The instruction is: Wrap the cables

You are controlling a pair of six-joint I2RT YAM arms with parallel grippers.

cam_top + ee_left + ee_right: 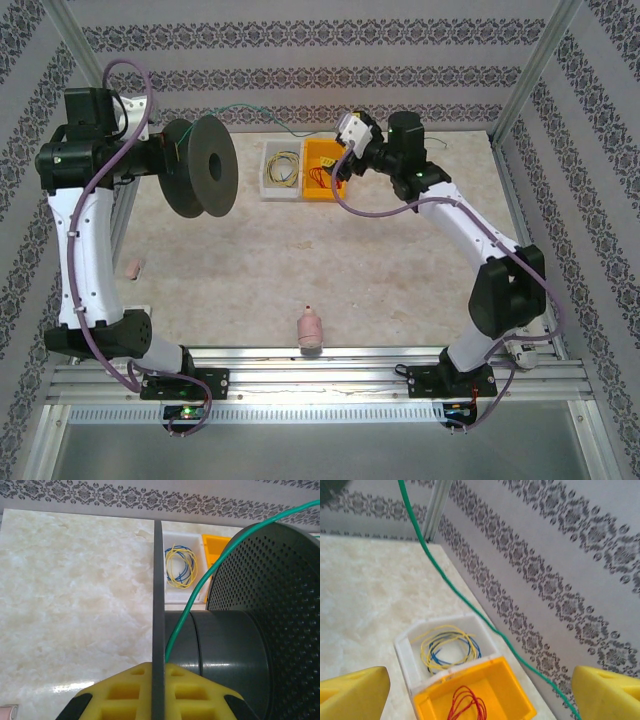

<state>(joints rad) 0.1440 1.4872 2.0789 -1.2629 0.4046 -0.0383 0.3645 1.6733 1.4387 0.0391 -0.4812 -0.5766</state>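
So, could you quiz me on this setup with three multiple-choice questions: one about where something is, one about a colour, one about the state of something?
1. Where do the red cables lie?
A. in the white bin
B. in the orange bin
C. on the bare table

2. What colour is the cable running onto the black spool?
A. green
B. red
C. blue

3. How do the right fingers stand?
A. shut on a cable
B. wide open
C. shut on the black spool

Answers:
1 B: the red cables coil inside the orange bin, not in the white bin beside it.
2 A: the green cable runs down to the left fingers, which clamp the spool's flange.
3 B: the right fingers sit far apart, gripping nothing.
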